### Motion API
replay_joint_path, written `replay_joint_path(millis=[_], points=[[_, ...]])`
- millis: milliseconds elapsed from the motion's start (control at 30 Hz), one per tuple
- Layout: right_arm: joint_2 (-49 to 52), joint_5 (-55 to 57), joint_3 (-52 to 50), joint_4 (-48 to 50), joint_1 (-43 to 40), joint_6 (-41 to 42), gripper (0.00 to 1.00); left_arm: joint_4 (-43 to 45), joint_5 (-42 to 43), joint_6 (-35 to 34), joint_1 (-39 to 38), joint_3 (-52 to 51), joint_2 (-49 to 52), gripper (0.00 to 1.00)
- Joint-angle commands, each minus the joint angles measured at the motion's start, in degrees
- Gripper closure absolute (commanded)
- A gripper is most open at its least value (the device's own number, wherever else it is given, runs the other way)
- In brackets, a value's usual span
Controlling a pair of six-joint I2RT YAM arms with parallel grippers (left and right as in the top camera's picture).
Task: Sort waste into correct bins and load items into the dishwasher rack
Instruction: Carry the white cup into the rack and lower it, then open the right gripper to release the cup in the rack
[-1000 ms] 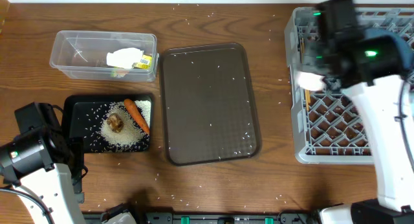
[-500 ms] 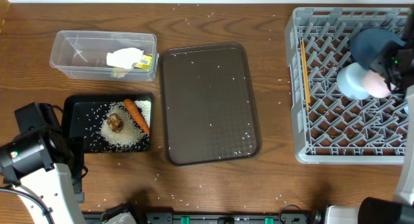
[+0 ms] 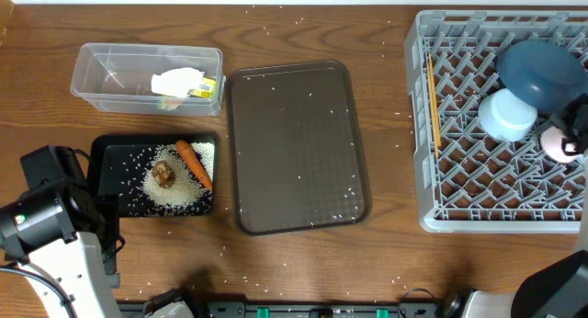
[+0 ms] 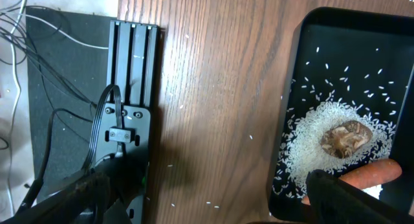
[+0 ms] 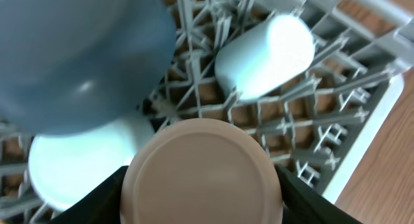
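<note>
One pale cup (image 5: pixel 202 162) sits clamped between the fingers of the right gripper (image 5: pixel 204 197) over the rack (image 3: pixel 459 171); it wants lowering straight onto free pegs, clear of the light-blue cup (image 5: pixel 265 46) and blue bowl (image 5: pixel 71 49). Chopsticks (image 3: pixel 431 102) lie along the rack's left edge. The left gripper (image 4: pixel 207 188) hangs wide open and empty beside the black tray (image 3: pixel 115 157), which holds rice (image 3: pixel 175 194), a brown lump (image 3: pixel 164 174) and a carrot (image 3: pixel 194 164); the wrapper (image 3: pixel 184 83) is in the clear container (image 3: pixel 101 61)
</note>
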Motion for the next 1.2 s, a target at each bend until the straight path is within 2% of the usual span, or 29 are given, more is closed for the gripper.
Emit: replay_joint_path(millis=[0, 67, 367, 433, 533, 967, 1033, 1100, 1167], points=[[-0.7, 0.6, -0.2, 2.3, -1.2, -5.4, 0.43, -0.2, -0.6, -0.7, 0.3, 0.1, 0.0, 0.02], [-0.6, 0.6, -0.2, 3.0, -1.2, -7.5, 0.42, -0.2, -0.6, -0.7, 0.3, 0.1, 0.0, 0.02], [1.2, -1.7, -0.5, 2.4, -1.2, -7.5, 0.37, -0.2, -0.6, -0.7, 0.3, 0.1, 0.0, 0.02], [1.8, -1.7, -0.5, 2.3, -1.2, -7.3, 0.31, -0.2, -0.6, -0.7, 0.3, 0.1, 0.0, 0.02], [2.5, -1.7, -0.5, 2.0, -1.2, -7.3, 0.16, -0.2, -0.6, -0.7, 0.3, 0.1, 0.0, 0.02], [2.1, -7.8, -0.5, 2.5, -1.1, -7.4, 0.14, -0.2, -0.6, -0.7, 0.3, 0.1, 0.0, 0.02], [2.2, -9.5, -0.5, 2.8, -1.2, -7.6, 0.18, -0.2, -0.6, -0.7, 0.3, 0.1, 0.0, 0.02], [2.3, -10.4, -0.5, 2.8, -1.1, -8.0, 0.50, -0.2, -0.6, -0.7, 0.3, 0.1, 0.0, 0.02], [2.3, -10.1, -0.5, 2.5, -1.2, -8.0, 0.72, -0.2, -0.6, -0.7, 0.3, 0.1, 0.0, 0.02]])
